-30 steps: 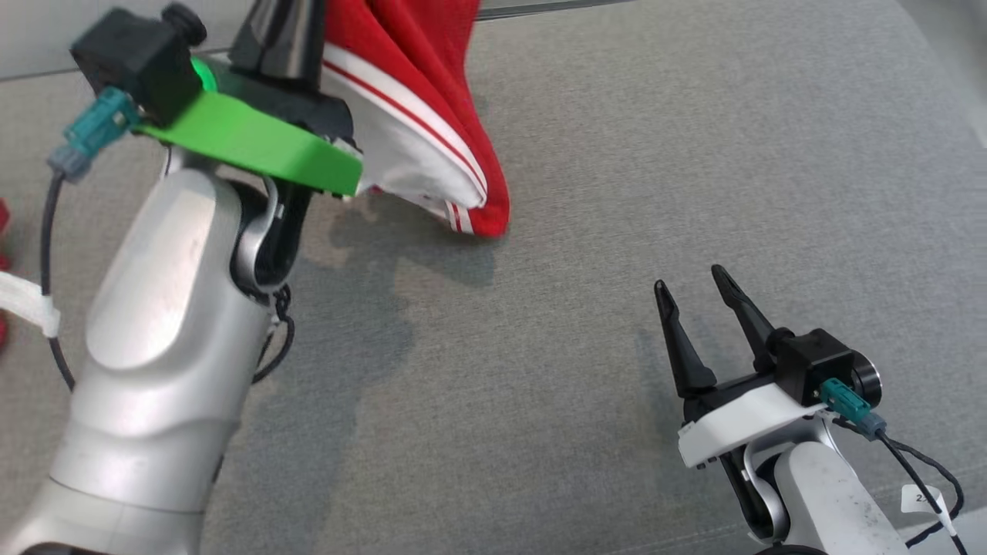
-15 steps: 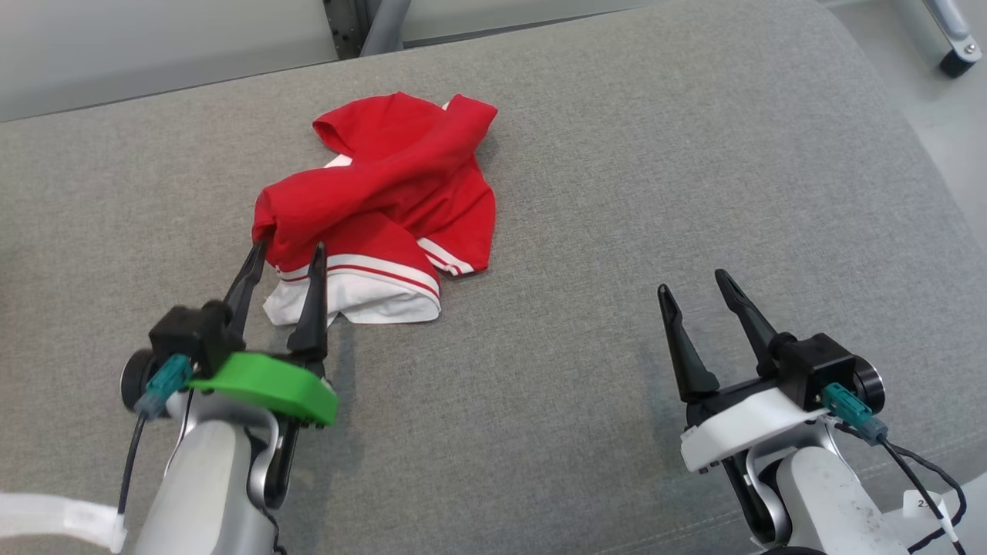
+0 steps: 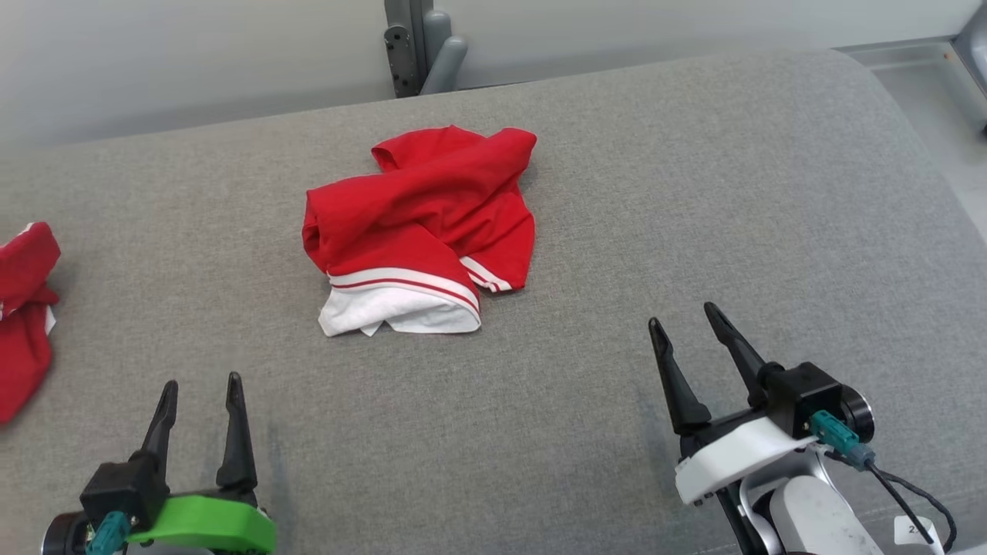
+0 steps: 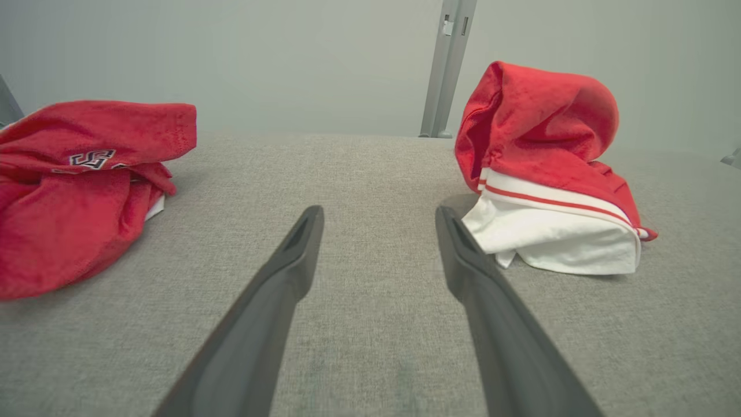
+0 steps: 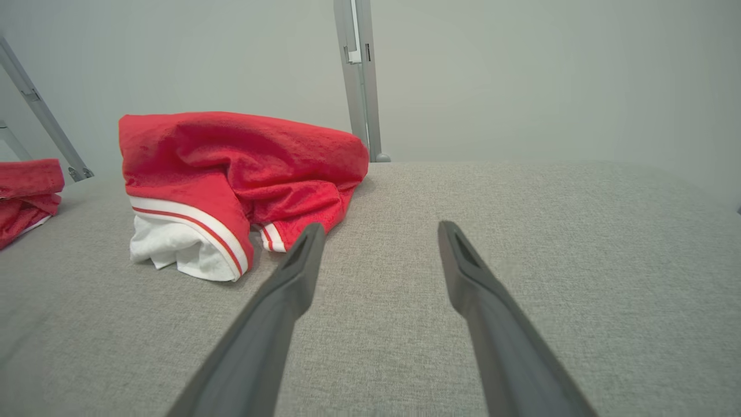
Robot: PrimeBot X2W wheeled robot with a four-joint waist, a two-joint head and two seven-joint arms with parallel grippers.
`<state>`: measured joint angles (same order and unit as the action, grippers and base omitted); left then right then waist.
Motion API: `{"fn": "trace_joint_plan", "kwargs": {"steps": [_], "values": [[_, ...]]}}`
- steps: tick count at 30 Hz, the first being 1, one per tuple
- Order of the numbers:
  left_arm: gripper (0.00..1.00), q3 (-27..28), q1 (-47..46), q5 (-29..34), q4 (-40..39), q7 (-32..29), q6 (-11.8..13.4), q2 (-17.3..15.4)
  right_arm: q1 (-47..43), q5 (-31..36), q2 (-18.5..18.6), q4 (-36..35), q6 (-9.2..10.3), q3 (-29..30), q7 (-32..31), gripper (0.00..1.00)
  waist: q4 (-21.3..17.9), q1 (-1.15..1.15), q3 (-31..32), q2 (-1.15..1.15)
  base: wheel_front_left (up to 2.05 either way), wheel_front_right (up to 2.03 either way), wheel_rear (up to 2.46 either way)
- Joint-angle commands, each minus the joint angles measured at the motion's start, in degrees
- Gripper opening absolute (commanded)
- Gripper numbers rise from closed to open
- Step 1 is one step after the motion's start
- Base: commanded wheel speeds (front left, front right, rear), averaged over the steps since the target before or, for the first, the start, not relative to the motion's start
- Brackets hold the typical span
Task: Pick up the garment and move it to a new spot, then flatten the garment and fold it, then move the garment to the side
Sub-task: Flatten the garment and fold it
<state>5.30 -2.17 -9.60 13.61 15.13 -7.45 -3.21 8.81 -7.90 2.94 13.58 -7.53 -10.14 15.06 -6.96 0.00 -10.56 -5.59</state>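
A crumpled red garment (image 3: 420, 223) with white trim and red stripes lies in a heap on the grey cushioned surface (image 3: 694, 193), a little left of centre. It also appears to the right in the left wrist view (image 4: 544, 156) and to the left in the right wrist view (image 5: 231, 174). My left gripper (image 3: 199, 395) is open at the lower left, well short of the garment, with nothing between its fingers (image 4: 289, 272). At the lower right my right gripper (image 3: 682, 322) stands open and empty, apart from the cloth.
Another red garment (image 3: 23, 308) with printed lettering lies at the far left edge (image 4: 75, 185) of the surface. A grey metal post (image 3: 420, 46) stands behind the back edge. The surface's right end curves down toward the floor.
My left gripper held the garment up high, then let it go onto the surface, opened and drew back to the lower left. The head camera has also shifted. The right gripper stayed in place.
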Motion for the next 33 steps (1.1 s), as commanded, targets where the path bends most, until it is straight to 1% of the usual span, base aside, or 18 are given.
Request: {"fn": "trace_joint_plan", "kwargs": {"steps": [1,5,7,12,16,20,25,33], "values": [[1.00,0.23,1.13,0.54,-0.20,0.03,0.22,-0.04,-1.25,-0.25,0.21,0.30,0.08,-0.04,0.11,1.00,1.44,0.00,1.54,0.01,0.00,0.00,0.00],[1.00,1.31,3.73,1.30,-1.47,0.03,0.13,0.23,-2.21,-0.42,0.16,0.59,0.08,-0.37,0.11,1.00,2.77,0.00,3.08,0.01,0.00,0.00,0.00],[1.00,1.41,4.69,0.15,-1.81,0.03,0.41,0.27,-2.69,-0.49,0.17,0.68,0.08,-0.57,0.11,1.00,3.51,0.00,3.44,0.01,0.00,0.00,0.00],[1.00,-0.31,5.70,-0.93,-2.27,0.03,0.63,0.29,-3.30,-0.44,0.57,0.77,0.08,-1.11,0.11,1.00,6.31,0.00,3.55,0.01,0.00,0.00,0.00],[1.00,-2.95,4.48,-1.79,-2.45,0.03,0.59,0.27,-1.98,-0.11,1.44,1.01,0.08,-2.67,0.11,1.00,10.42,0.00,2.04,0.01,0.00,0.00,0.00],[1.00,-5.09,3.00,-2.77,-2.72,0.03,0.73,0.28,0.98,-0.34,2.50,2.07,0.08,-5.65,0.11,1.00,14.32,0.00,-0.32,0.01,0.00,0.00,0.00],[1.00,-8.47,1.58,-3.80,-2.34,0.03,0.73,0.29,6.78,-0.19,4.08,6.26,0.08,-10.91,0.10,1.00,19.64,0.00,-3.25,0.01,0.00,0.00,0.00],[1.00,-13.75,-0.23,-6.21,-2.20,0.03,1.17,0.28,16.73,0.96,6.93,17.19,0.08,-17.88,0.10,1.00,27.51,0.00,-7.80,0.01,0.00,0.00,0.00]]}}
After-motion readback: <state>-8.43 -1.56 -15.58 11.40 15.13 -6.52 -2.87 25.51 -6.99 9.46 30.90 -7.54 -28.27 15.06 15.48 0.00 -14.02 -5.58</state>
